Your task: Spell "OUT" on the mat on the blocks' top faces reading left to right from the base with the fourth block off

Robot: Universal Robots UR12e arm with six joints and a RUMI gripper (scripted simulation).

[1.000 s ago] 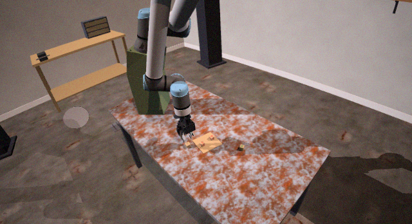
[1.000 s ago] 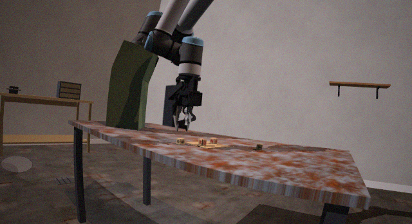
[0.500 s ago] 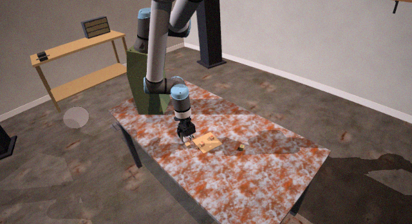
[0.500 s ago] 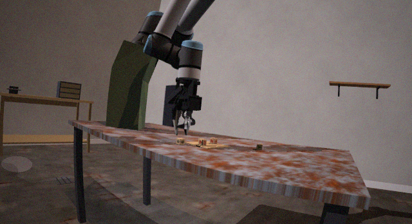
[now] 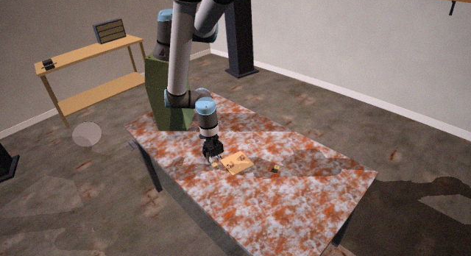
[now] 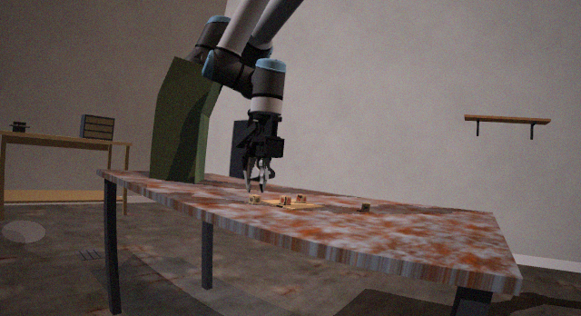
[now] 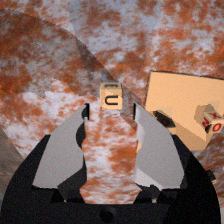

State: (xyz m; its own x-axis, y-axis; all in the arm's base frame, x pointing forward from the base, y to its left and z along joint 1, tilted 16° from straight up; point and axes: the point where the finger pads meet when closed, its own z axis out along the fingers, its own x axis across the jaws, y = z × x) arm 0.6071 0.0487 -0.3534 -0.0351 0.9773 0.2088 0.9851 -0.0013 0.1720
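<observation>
while our pincer hung empty, part-open, above the u block on the tabletop beside the mat, we judged the pick pending: descend, straddle, clench.

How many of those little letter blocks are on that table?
4. Two sit on the tan mat: one and another. The U block lies on the table beside the mat, below the open gripper. A darker block sits apart, off the mat.
</observation>
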